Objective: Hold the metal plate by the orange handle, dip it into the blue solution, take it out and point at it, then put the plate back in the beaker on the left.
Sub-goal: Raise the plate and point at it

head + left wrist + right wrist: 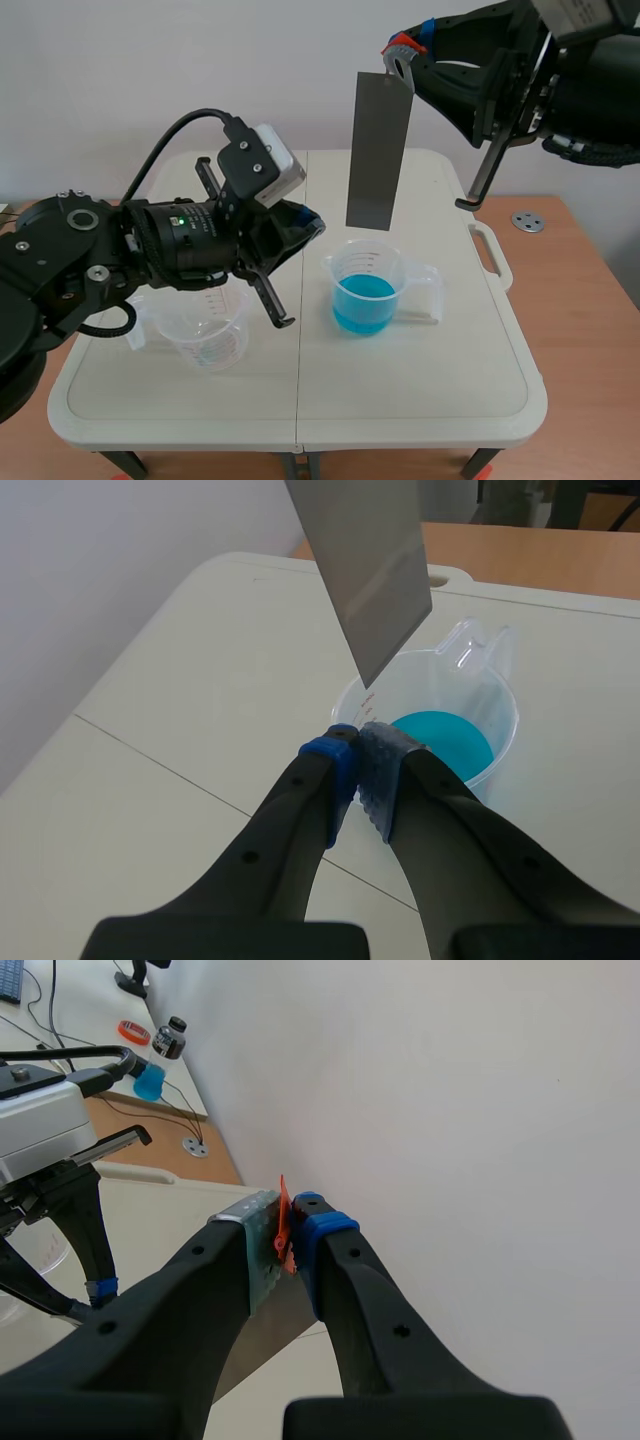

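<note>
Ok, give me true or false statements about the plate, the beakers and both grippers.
1. The flat grey metal plate hangs above the clear beaker of blue solution, out of the liquid. True.
2. The left gripper has its fingers shut. True.
3. The left gripper grips the plate. False: the right gripper holds it by its orange handle.
4. The plate stands inside a beaker. False: it hangs in the air; the clear beaker on the left holds nothing.

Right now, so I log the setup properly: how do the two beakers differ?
The right beaker holds blue solution; the left beaker looks empty. The metal plate hangs over the right beaker; the left arm partly covers the left beaker. Both are clear, handled, and upright on the table.
</note>
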Robot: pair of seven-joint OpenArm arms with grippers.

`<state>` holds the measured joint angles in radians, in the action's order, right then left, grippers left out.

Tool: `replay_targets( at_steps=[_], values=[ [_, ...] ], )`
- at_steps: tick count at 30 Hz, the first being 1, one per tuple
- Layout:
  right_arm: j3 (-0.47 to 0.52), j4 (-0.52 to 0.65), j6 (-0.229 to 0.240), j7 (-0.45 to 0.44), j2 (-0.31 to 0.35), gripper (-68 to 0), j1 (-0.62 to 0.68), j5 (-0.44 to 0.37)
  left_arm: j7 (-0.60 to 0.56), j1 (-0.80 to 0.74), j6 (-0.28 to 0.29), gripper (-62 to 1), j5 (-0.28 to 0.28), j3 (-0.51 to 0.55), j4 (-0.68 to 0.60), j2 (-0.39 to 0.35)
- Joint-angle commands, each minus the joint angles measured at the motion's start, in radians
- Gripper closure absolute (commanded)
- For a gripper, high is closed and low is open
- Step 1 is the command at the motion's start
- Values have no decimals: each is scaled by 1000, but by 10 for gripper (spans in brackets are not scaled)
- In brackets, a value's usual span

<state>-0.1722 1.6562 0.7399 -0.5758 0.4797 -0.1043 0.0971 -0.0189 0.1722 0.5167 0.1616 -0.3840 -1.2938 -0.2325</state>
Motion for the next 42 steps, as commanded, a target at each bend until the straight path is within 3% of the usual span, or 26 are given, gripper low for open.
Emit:
replay_targets(
  at_steps=[1, 17, 21, 24, 32, 42],
  values=[
    [11, 21, 6, -14, 16, -13, -12, -23, -10, 11, -5, -31, -6, 3, -26, 8],
    [11, 21, 6, -14, 16, -13, -12, -23, -8, 10, -5, -31, 14, 6, -26, -5],
    [11, 21, 6, -14, 15, -13, -12, -23, -36, -8, -6, -31, -26, 36, -35, -39],
    [11, 21, 6, -14, 15, -13, -12, -23, -53, -50, -8, -31, -51, 85, -78, -79],
    [10, 21, 6, -14, 15, -13, -12, -23, -86, -243, -9, -31, -55, 244, -262, -188],
    [10, 21, 6, -14, 15, -13, -12, -23, -159, -528, -9, -31, -198, 514, -413, -268]
  ],
)
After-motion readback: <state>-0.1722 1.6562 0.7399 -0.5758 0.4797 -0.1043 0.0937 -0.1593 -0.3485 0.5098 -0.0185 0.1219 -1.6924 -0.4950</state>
